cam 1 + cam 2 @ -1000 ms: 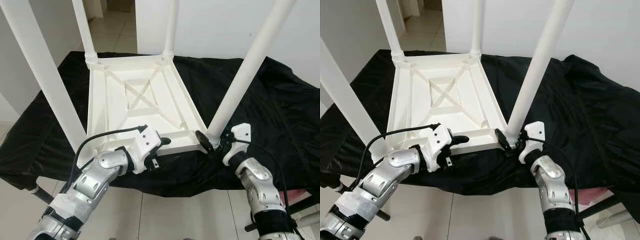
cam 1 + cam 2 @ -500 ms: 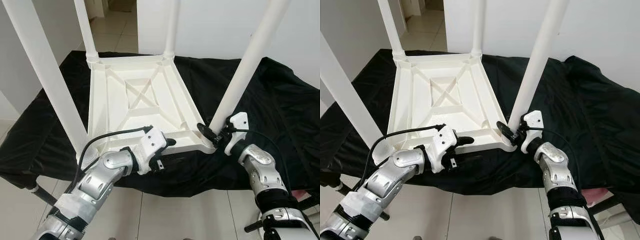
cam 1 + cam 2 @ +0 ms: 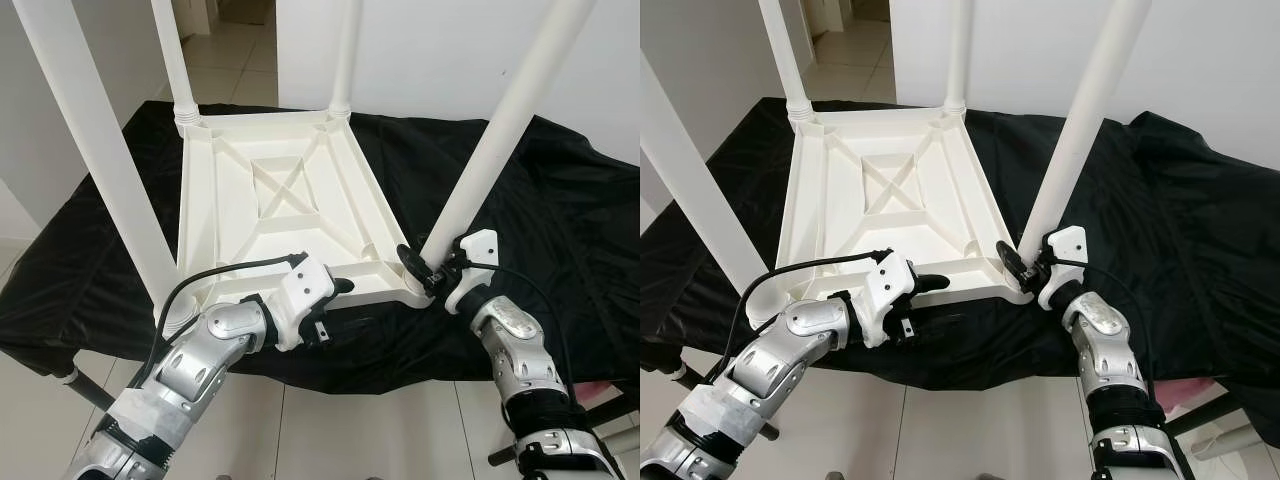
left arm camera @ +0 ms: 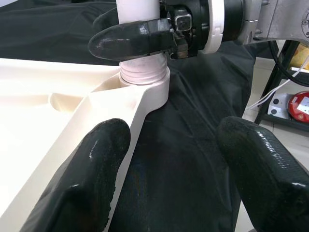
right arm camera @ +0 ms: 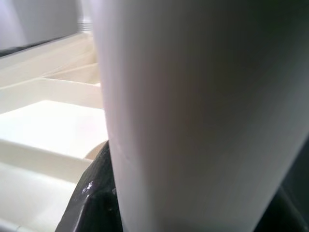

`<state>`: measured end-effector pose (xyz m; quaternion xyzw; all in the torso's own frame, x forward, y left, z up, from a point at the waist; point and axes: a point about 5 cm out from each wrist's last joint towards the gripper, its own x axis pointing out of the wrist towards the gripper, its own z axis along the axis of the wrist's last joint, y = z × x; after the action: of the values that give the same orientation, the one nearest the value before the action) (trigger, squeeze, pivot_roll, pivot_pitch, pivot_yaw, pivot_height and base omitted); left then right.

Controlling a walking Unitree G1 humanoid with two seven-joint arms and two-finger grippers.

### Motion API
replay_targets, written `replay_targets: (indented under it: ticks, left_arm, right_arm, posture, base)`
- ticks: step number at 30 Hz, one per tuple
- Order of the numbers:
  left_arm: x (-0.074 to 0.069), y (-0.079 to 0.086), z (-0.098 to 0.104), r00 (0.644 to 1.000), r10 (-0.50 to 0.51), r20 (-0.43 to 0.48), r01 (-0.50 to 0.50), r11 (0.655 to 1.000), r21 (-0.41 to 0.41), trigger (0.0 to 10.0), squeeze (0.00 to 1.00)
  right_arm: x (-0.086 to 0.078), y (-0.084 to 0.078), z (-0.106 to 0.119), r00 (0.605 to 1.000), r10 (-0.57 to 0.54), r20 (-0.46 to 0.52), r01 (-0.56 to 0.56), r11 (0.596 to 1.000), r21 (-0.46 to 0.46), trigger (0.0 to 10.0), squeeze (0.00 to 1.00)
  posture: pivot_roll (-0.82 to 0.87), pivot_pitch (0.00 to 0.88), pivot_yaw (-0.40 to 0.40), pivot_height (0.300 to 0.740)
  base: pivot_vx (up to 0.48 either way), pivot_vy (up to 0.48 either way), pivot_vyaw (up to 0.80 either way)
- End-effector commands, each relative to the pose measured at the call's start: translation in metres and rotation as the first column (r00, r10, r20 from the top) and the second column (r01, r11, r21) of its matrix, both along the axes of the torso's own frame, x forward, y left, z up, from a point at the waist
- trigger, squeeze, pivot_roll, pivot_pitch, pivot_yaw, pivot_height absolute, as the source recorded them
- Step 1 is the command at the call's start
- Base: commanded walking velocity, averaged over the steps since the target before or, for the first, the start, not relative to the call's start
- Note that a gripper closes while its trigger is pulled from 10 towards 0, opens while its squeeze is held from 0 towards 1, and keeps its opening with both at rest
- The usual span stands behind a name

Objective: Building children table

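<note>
Plastic is what we are dealing with: a white moulded child's table (image 3: 280, 205) lies upside down on a black cloth (image 3: 560, 200), its ribbed underside up and its four round legs rising from the corner sockets.

Our right gripper (image 3: 428, 276) has its black fingers closed around the base of the near right leg (image 3: 490, 155), just above the threaded collar where the leg meets the corner socket (image 4: 145, 87); in the right wrist view that leg stands right against the camera, with one dark finger (image 5: 94, 193) hugging it.

Our left gripper (image 3: 332, 298) sits at the near edge of the tabletop, jaws spread. In its wrist view one finger (image 4: 82, 183) rests against the rim rib, while the other finger (image 4: 263, 169) hangs over the cloth, gripping nothing.

We judge the table to be light and stiff, but smooth and slippery, so a round leg could spin inside a loose pinch. The base of the leg is the sensible hold for twisting, since leverage higher up could tip the whole piece. The thin rim rib offers the best bracing point for the left side. The cloth may let the top slide.
</note>
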<state>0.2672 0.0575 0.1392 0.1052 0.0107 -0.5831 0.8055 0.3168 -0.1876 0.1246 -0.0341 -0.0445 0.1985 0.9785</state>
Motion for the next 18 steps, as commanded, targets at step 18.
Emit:
replay_targets:
  ticks: [18]
  left_arm:
    - [0.001, -0.002, 0.0, 0.999, -0.036, -0.014, 0.036, 0.999, 0.008, 10.0, 0.0]
  right_arm:
    - [-0.024, 0.046, -0.023, 0.826, -0.54, -0.162, 0.558, 0.824, 0.096, 10.0, 0.0]
  posture:
    - [-0.02, 0.0, -0.067, 0.74]
  base:
    - [0.0, 0.0, 0.0]
